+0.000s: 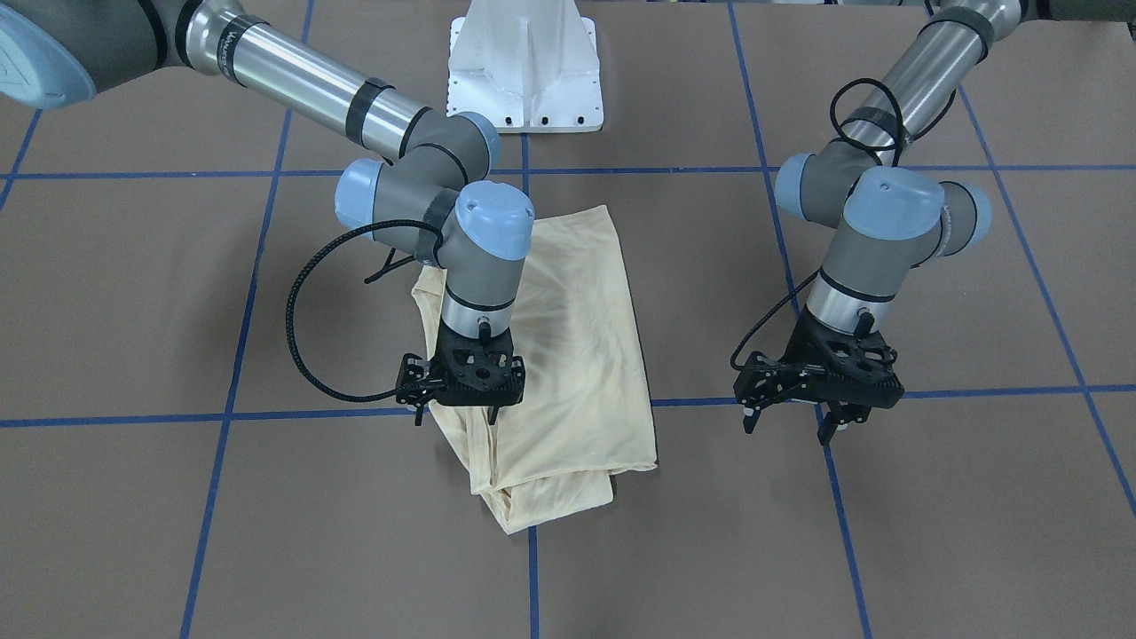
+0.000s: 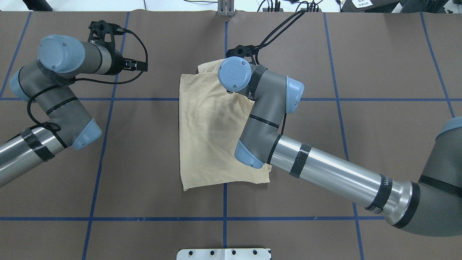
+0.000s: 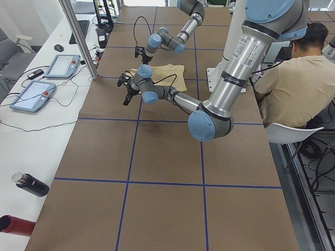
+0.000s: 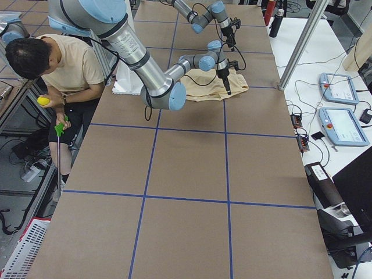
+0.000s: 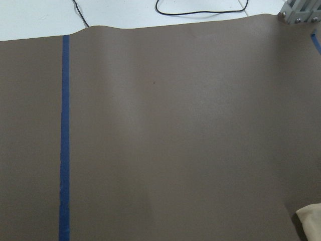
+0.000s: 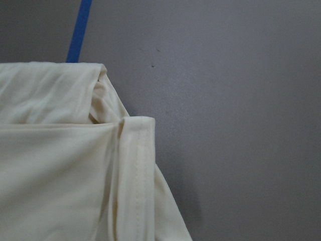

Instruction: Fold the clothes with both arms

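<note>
The clothes are one pale cream-yellow shirt [image 1: 577,355], folded into a rough rectangle on the brown table [image 2: 205,137]. No print shows. My right gripper [image 1: 454,415] points down over the shirt's corner on the far side from the robot base. Its fingers are apart and it is open. The right wrist view looks down on that folded corner [image 6: 60,165] and its hem, with no fingers in the frame. My left gripper [image 1: 788,426] hangs open over bare table, well to the side of the shirt. Only a small tip of the shirt [image 5: 311,218] shows in the left wrist view.
A white pedestal [image 1: 524,71] stands at the robot's side of the table. Blue tape lines [image 1: 532,568] grid the brown surface. A person [image 3: 288,78] sits beside the table. Control tablets [image 3: 60,65] and cables lie on the side bench, with a dark bottle [image 3: 31,184] near its end.
</note>
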`<state>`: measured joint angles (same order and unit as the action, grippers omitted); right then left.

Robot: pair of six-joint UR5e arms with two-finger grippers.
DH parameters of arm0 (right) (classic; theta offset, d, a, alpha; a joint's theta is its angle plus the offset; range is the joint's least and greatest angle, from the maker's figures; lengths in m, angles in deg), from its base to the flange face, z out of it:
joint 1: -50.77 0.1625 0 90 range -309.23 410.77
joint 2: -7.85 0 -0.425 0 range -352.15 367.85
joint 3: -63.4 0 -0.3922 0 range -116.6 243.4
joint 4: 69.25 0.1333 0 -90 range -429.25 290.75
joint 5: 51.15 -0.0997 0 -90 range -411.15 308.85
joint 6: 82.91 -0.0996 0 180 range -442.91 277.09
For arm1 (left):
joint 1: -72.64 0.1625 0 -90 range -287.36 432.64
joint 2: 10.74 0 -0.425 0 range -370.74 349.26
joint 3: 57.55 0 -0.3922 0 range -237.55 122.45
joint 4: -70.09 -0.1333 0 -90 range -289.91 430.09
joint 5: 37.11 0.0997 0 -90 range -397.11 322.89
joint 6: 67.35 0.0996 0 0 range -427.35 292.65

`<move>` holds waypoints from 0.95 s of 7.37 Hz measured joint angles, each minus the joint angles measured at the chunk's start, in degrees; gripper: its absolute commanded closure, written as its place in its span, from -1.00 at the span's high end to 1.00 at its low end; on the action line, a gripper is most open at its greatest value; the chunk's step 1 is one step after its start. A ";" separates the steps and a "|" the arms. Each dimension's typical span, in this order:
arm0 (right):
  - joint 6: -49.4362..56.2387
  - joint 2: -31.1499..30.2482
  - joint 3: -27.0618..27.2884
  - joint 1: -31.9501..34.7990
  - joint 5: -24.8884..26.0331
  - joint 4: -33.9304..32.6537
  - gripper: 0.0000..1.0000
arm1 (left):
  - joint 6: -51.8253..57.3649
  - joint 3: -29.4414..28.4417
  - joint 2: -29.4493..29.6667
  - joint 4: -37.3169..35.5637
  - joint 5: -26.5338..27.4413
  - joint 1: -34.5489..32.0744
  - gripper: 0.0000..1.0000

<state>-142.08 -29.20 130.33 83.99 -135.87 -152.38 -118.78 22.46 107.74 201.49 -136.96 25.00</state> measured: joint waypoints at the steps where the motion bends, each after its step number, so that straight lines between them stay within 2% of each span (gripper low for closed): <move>1: -0.01 0.02 -0.21 -0.01 -0.16 -0.13 1.00 | 0.01 0.03 0.00 0.00 0.00 0.00 1.00; 7: 2.41 0.01 -0.09 0.38 -0.41 -8.62 1.00 | -0.07 0.05 0.01 0.00 0.00 0.09 1.00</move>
<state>-139.67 -29.19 130.24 84.37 -136.28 -161.01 -118.86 22.51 107.75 201.49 -136.96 25.09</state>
